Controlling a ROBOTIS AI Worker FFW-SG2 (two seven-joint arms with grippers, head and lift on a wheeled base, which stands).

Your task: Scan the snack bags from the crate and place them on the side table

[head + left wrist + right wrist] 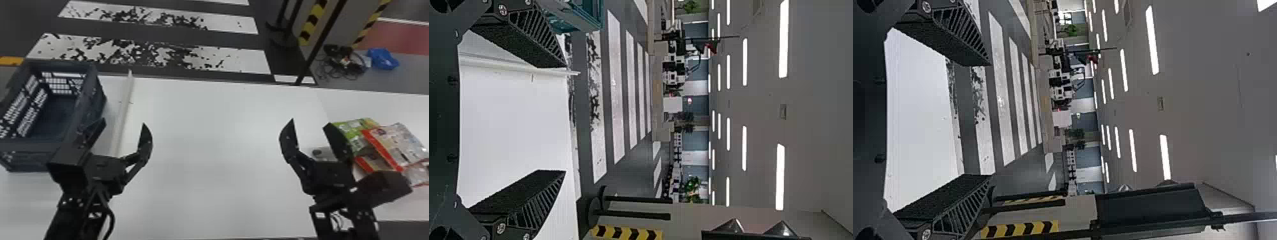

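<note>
Snack bags (395, 143) are heaped on the side bench (399, 210), beside the right claw (308, 123). Both it and the left claw (124, 123) are spread wide, gripping nothing. Placing seems finished; the right claw is already raised clear of the heap and can be withdrawn freely. Bag edges are hidden by it or cut off; the near floor of the crate (28, 146) is masked.

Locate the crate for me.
The crate is at the head view's left edge, on the white table, left of the raised white strip and close to the left claw.
</note>
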